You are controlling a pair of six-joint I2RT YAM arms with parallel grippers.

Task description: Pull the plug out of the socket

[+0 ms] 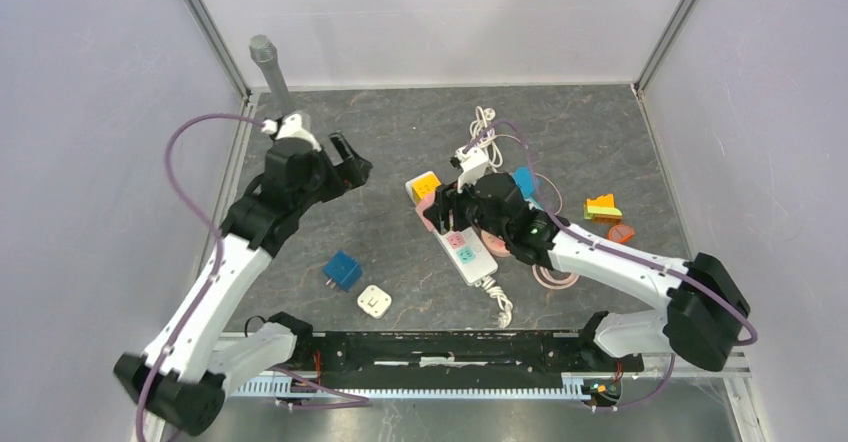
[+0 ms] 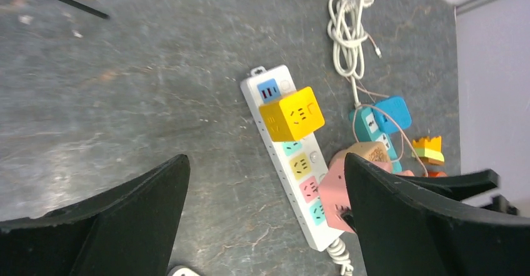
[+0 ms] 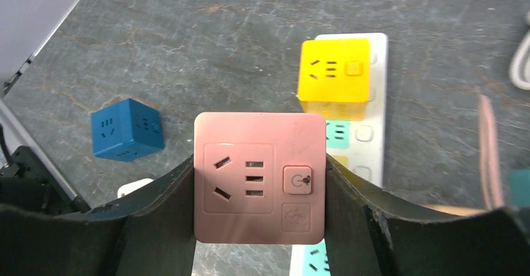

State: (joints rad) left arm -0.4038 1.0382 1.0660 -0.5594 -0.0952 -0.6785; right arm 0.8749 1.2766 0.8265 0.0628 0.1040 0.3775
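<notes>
Right end effector [image 1: 447,214]: clamped on the pink cube plug [image 3: 259,177], one finger on each side face, the socket face turned up toward the wrist camera.
Pink cube plug: between the right fingers, directly over the power strip [image 2: 282,83]; whether its pins have cleared the strip cannot be told.
Power strip: lying on the worktop [image 1: 400,122] beneath the right end effector, running away beyond its fingertips.
Strip contents: a yellow cube plug [image 2: 292,113] seated near the far end, just past the right fingertips; four coloured sockets nearer show uncovered.
Left end effector [image 1: 350,162]: spread wide, holding nothing, raised over the worktop well to the left of the strip.
Loose items: a blue cube [image 1: 343,270] and a white cube [image 1: 374,301], to the left of the right end effector and apart from the strip.
</notes>
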